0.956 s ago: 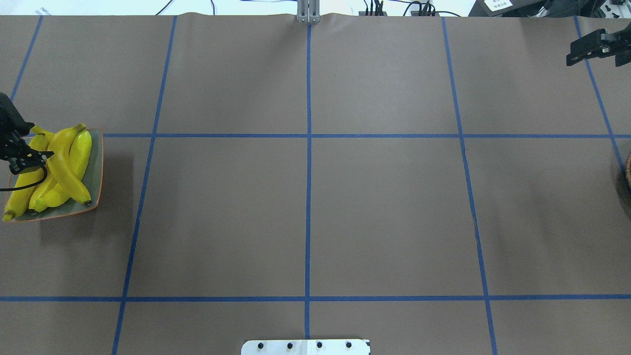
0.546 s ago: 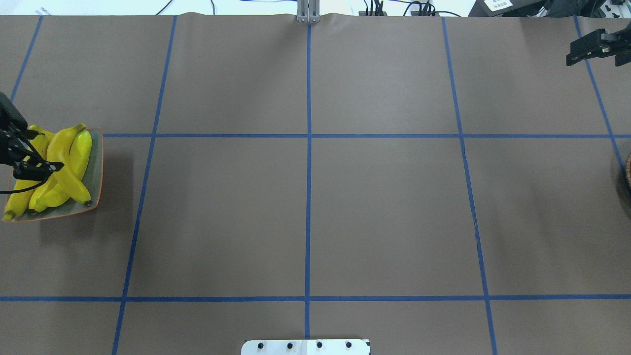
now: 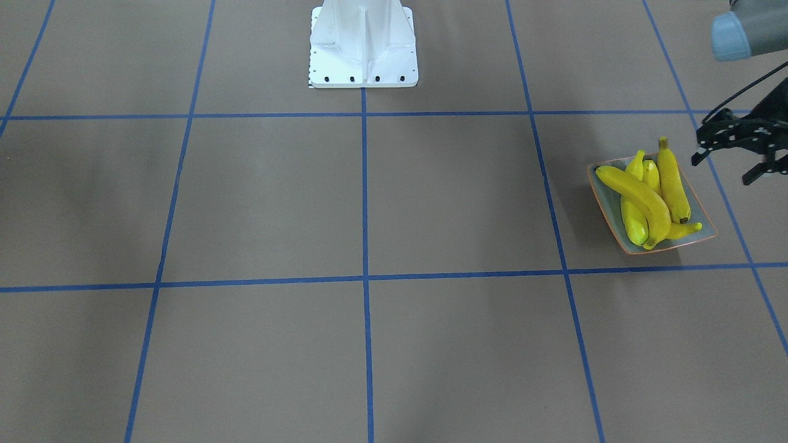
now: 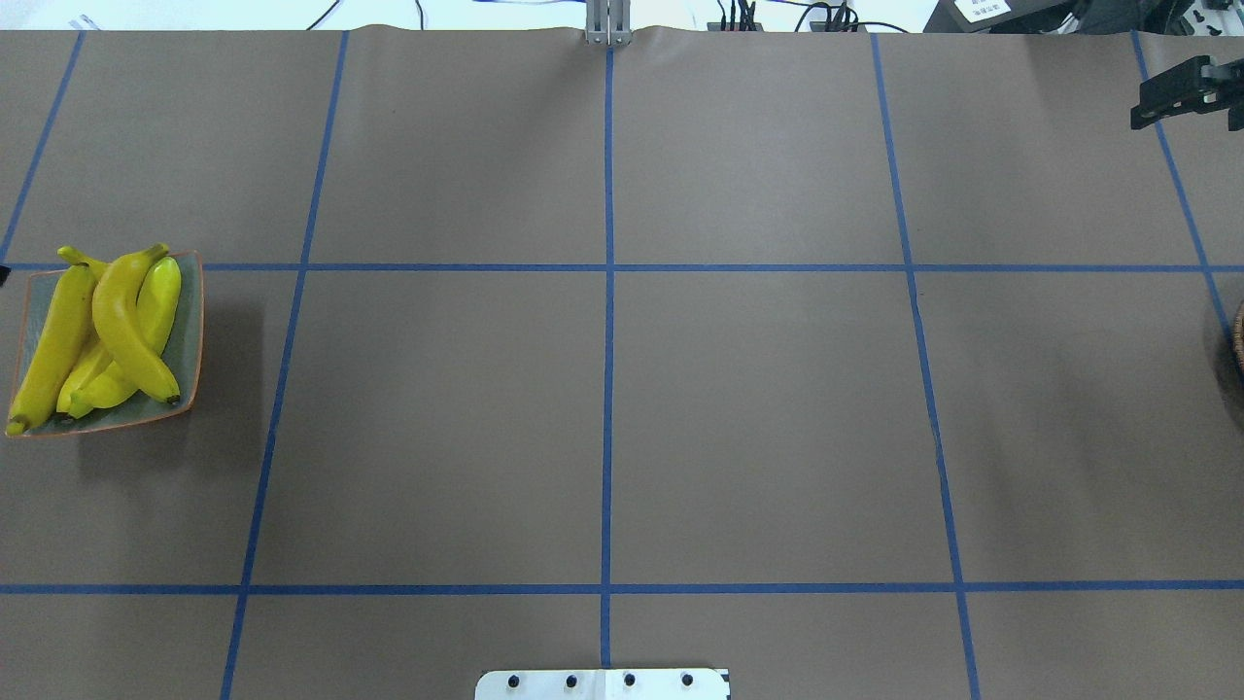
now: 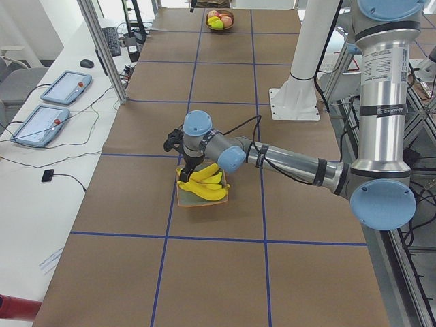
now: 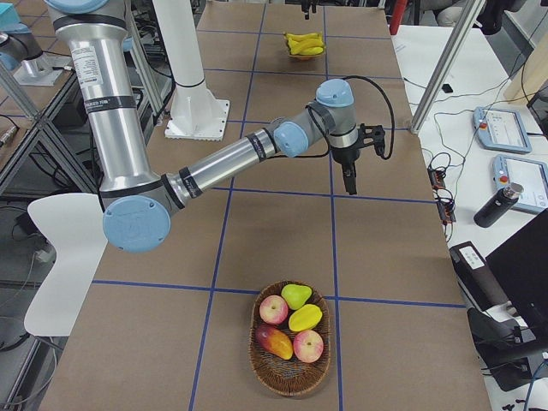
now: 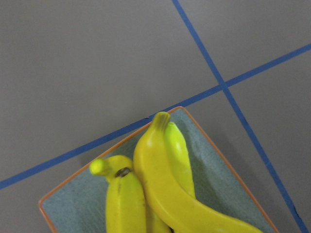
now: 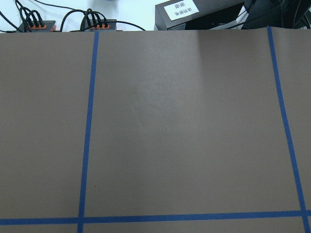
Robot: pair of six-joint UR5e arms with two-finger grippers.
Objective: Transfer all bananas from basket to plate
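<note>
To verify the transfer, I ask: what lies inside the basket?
The basket holds five fruits, reddish and yellow-green; no banana shows among them. The basket's floor beneath them is covered.

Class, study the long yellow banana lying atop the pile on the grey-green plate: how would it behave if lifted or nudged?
The curved yellow top banana probably stays stiff: it bridges the other bananas without sagging. Its glossy skin looks slippery for a pinch. Resting crosswise on them above the shallow grey-green plate, a nudge may roll it off.
</note>
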